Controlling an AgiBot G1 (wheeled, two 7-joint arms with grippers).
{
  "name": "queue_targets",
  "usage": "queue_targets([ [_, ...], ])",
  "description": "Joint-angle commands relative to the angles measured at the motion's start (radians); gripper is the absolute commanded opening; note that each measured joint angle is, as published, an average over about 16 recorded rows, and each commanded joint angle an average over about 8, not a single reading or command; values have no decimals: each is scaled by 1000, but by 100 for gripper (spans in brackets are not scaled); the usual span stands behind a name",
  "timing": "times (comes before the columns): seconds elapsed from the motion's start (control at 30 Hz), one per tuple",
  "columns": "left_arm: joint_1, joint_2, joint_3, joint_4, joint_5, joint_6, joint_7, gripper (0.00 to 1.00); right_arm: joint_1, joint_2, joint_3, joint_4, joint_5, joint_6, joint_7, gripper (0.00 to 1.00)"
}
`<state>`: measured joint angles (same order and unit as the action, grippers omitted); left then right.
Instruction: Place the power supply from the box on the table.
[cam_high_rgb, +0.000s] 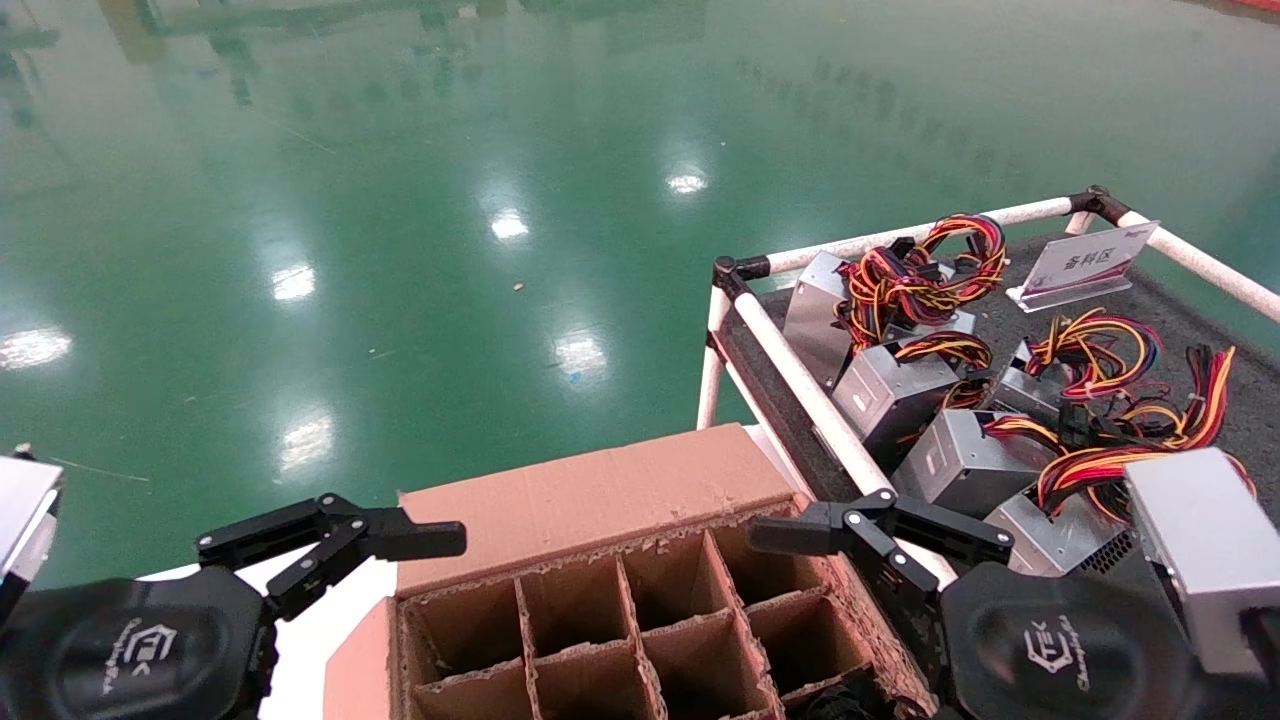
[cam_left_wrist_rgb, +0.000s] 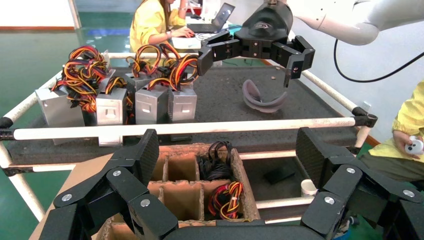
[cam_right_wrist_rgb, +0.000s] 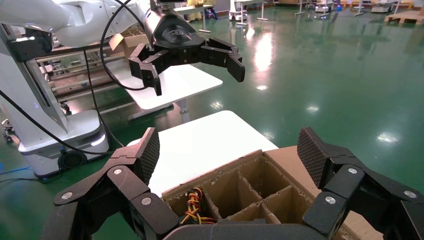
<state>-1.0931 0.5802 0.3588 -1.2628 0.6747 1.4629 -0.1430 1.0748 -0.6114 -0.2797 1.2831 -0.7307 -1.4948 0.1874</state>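
Both grippers hover above the box, empty. Left gripper sits over the box's left edge, fingers spread wide, grasping nothing. Right gripper is over the box's right edge beside the table rail, fingers likewise spread and released. Most divider cells seen from the head view are empty; the left wrist view shows wire bundles of a power supply remaining in a cell along the table-side wall. Several power supplies lie clustered on the table, wires tangled, near a white sign.
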Motion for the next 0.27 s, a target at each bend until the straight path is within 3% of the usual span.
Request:
queue_targets([
  [0.03, 0, 0, 0, 0, 0, 0, 0, 100, 0, 0, 0, 0, 0, 0, 0, 100],
  [0.27, 0, 0, 0, 0, 0, 0, 0, 100, 0, 0, 0, 0, 0, 0, 0, 100],
])
